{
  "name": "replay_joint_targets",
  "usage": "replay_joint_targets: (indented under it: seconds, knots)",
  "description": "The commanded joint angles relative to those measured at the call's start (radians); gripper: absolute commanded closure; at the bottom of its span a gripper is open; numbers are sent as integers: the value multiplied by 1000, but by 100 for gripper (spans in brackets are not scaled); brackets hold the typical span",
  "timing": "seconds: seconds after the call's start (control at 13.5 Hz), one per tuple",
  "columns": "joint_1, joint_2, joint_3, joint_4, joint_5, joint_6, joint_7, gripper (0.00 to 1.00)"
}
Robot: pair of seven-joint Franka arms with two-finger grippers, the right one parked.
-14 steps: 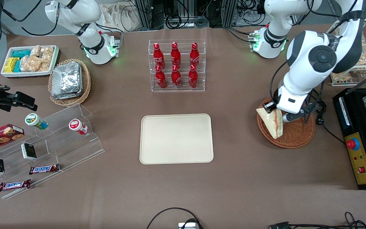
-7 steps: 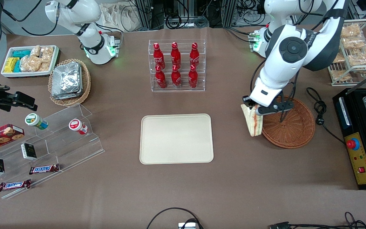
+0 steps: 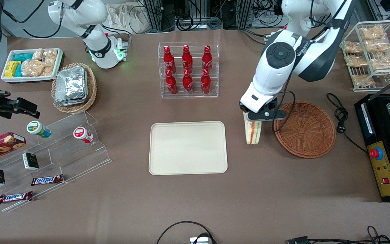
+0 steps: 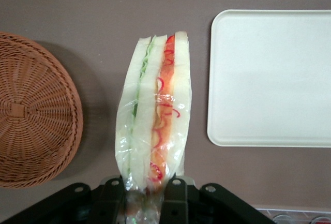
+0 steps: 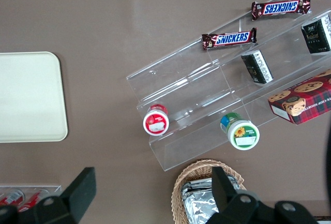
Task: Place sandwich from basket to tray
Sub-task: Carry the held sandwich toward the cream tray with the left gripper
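I have the gripper (image 3: 253, 119) clamped on the sandwich (image 3: 252, 131), which hangs edge-down beneath it, above bare table. The basket (image 3: 305, 129) sits just beside it toward the working arm's end; the tray (image 3: 188, 147) lies near, toward the parked arm's end.

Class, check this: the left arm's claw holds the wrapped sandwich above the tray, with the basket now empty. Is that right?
Not quite. The claw holds the sandwich above bare table, between the tray and the empty basket, as the front view shows.
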Motion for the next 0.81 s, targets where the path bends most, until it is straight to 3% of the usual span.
replay_joint_targets:
  seconds: [0.0, 0.59, 0.74]
  knots:
    - [-40, 97, -2, 101, 62, -22, -89, 76]
    - [-135, 261, 0, 231, 118, -26, -176, 77]
    - [-161, 310, 0, 270, 162, -26, -231, 77]
